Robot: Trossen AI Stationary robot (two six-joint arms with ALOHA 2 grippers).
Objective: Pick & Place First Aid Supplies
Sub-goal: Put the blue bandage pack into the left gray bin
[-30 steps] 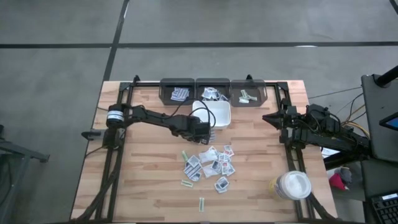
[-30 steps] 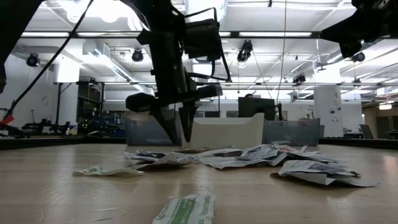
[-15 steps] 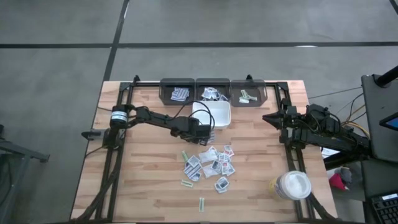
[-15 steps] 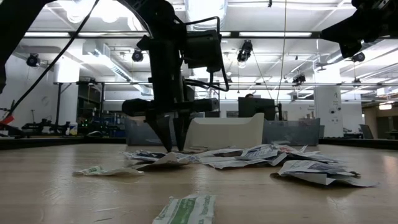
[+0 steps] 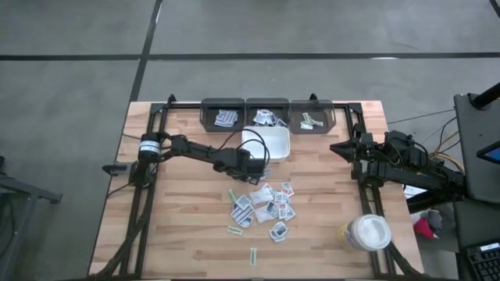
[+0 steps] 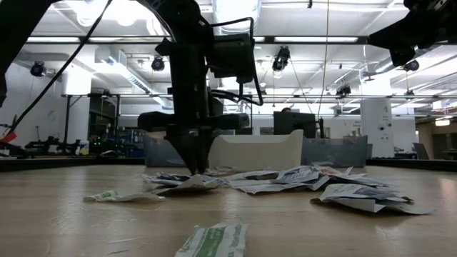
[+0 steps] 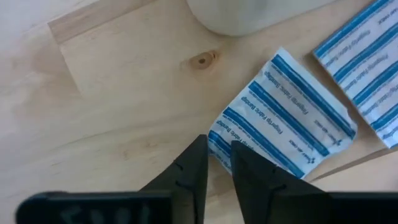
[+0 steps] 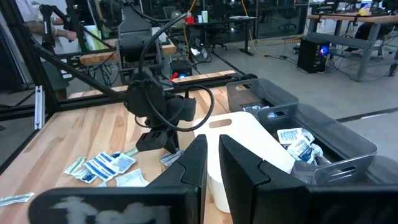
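Blue-striped packet [image 7: 283, 121] lies flat on the wooden bench [image 5: 180, 211], at the far edge of the scattered first aid supplies [image 5: 262, 204], just beside the white tray [image 5: 275, 144]. Left gripper [image 7: 217, 152] stands over its corner, fingers narrowed almost together, seemingly pinching that edge to lift it. Right gripper [image 8: 210, 155] waits at the bench's right side, fingers nearly closed on nothing.

White square tray [image 5: 273, 144] before three dark bins [image 5: 268, 114]; white-lidded jar [image 5: 369, 232] near the table's [image 5: 180, 211] corner.
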